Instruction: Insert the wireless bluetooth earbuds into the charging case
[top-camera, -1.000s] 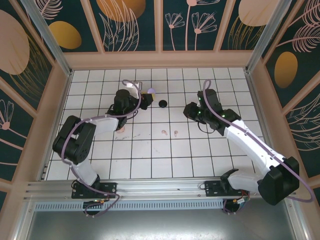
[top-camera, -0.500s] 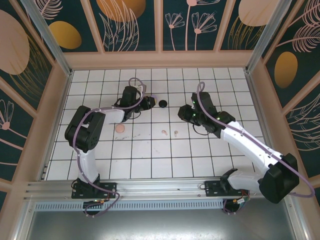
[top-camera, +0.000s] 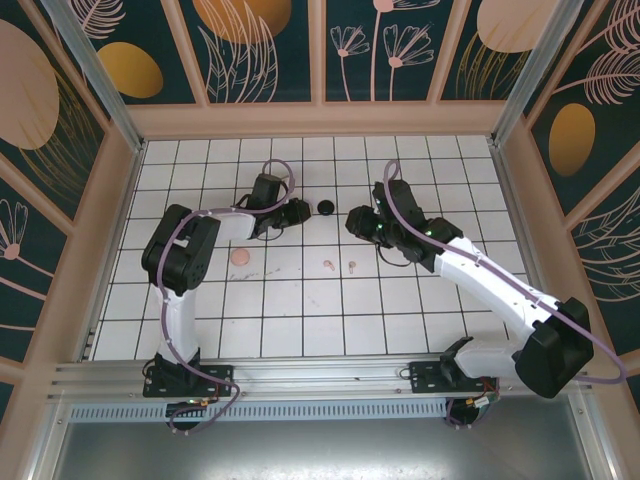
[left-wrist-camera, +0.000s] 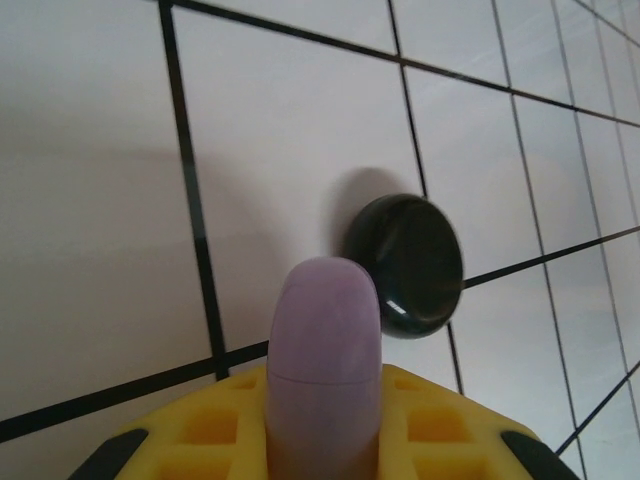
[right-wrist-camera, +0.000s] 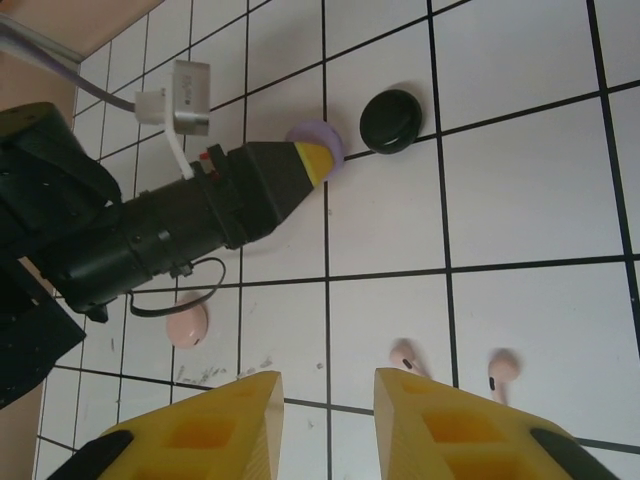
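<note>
A robot lab cell: two arms (top-camera: 490, 285) on an aluminium rail (top-camera: 320, 372), white tiled floor (top-camera: 300, 310), floral-print panel walls (top-camera: 250, 50).

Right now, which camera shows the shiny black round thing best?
The left wrist camera: the black round case is close and big, its glossy top plain. The right wrist camera shows it whole but smaller, just past the purple case. The top camera shows a tiny black dot.

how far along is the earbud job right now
Done: nothing visibly; the lilac case, black case and pink case look closed, contents unknown. In hand: the left jaws are shut on the lilac case, beside the black one; the right jaws hang open over the tiles. Left: two pink earbuds lie loose, apart from the pink case, not yet in any case.
</note>
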